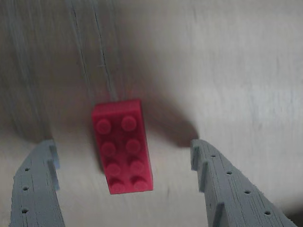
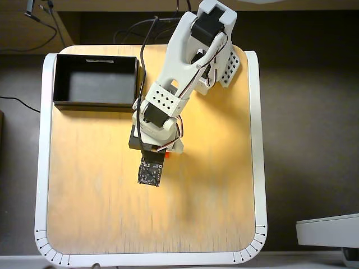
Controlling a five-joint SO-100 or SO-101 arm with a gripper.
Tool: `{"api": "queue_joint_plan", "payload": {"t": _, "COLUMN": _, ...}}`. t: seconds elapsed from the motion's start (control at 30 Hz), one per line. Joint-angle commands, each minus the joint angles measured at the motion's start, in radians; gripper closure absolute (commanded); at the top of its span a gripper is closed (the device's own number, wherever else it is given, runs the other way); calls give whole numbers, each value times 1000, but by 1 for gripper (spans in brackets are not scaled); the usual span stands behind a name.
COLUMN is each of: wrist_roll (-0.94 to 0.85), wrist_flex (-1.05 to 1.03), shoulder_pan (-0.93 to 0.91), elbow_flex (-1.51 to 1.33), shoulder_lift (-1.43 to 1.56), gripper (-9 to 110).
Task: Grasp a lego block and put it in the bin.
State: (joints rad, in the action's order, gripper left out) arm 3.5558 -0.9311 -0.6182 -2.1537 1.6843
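Bin at upper left of the table in overhead view, empty — nothing delivered yet. Lego block flat on the wood in wrist view, between the spread fingers of the gripper, neither touching. Grasp, lift, carry all left. Overhead — block nearly hidden under the arm, only a red sliver showing.

Soft, blurry wrist view, dark shadow beside the lego block, overhead view evenly lit, sharper, dim surroundings

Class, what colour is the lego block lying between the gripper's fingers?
The lego block is bright red, seen best in the wrist view.
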Motion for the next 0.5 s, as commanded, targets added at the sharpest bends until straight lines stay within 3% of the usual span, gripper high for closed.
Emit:
{"api": "queue_joint_plan", "payload": {"t": 0.0, "wrist_roll": 0, "wrist_flex": 21, "shoulder_pan": 18, "elbow_flex": 118, "shoulder_lift": 9, "gripper": 78}}
{"api": "queue_joint_plan", "payload": {"t": 0.47, "wrist_roll": -11, "wrist_flex": 21, "shoulder_pan": 15, "elbow_flex": 118, "shoulder_lift": 9, "gripper": 99}}
